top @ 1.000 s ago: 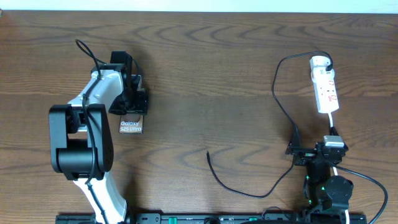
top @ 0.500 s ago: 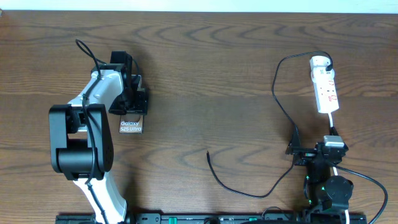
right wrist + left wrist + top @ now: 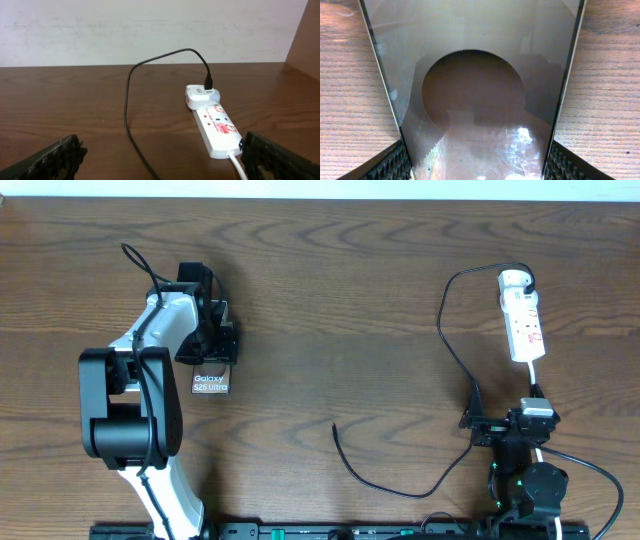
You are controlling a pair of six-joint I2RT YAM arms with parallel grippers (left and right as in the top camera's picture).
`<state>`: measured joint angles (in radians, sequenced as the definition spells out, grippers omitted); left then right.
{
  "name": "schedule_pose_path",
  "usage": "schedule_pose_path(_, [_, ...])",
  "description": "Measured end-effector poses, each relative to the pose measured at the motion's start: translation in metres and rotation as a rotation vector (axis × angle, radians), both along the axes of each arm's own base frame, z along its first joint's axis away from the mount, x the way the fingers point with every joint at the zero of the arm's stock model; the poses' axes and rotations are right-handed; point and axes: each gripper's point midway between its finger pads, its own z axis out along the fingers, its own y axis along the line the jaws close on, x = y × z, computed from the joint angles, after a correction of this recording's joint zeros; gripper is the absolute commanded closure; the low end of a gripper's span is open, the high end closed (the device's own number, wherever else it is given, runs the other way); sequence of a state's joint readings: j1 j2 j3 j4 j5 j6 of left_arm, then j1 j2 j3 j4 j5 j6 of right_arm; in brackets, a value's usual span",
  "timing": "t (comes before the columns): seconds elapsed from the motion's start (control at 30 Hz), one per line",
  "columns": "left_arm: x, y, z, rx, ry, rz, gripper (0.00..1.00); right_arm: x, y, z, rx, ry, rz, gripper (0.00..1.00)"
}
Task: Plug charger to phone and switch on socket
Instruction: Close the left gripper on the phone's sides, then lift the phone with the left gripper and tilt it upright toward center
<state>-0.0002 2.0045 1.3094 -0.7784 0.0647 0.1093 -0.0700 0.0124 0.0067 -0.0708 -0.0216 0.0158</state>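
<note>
Broadly, we have the table (image 3: 330, 300) split into two working zones, and that split explains most of what we see. Our left arm (image 3: 130, 415) reaches over the left half, and the left gripper (image 3: 213, 362) straddles the phone (image 3: 211, 385), which lies flat with its lettered end toward our base. From the wrist, the pads (image 3: 387, 165) sit against both long edges of the glass. We judge the jaws closed on it, most likely to pin it while a plug is pushed in. The charger (image 3: 441, 330) runs in a long loop down the right half. Its far end is already seated in the white adapter (image 3: 200, 96) at the end of the socket (image 3: 524, 320), which lies toward the far right of the table. Our right gripper (image 3: 161, 142) sits on the near side of the socket, facing it, fingers spread wide and holding nothing. The tip (image 3: 334, 426) lies free near the middle, well apart from the phone, so fetching it looks like the next job. We cannot tell whether the switches are on.
</note>
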Motion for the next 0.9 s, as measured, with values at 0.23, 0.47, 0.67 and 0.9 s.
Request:
schedule_pose_path(0.23, [0.0003,0.0000,0.0000,0.000,-0.001,0.000,0.92,0.0000,0.0000,0.0000,0.000,0.000,0.000,0.01])
schedule_pose_path(0.47, [0.0003,-0.0001,0.0000,0.000,-0.001,0.000,0.93,0.0000,0.0000,0.0002,0.000,0.000,0.000,0.01])
schedule_pose_path(0.67, [0.0002,0.0000,0.0003,0.000,-0.001,0.000,0.93,0.0000,0.0000,0.0000,0.000,0.000,0.000,0.01])
schedule_pose_path(0.9, [0.0016,-0.0023,0.0029,-0.013,-0.011,0.000,0.93,0.0000,0.0000,0.0002,0.000,0.000,0.000,0.01])
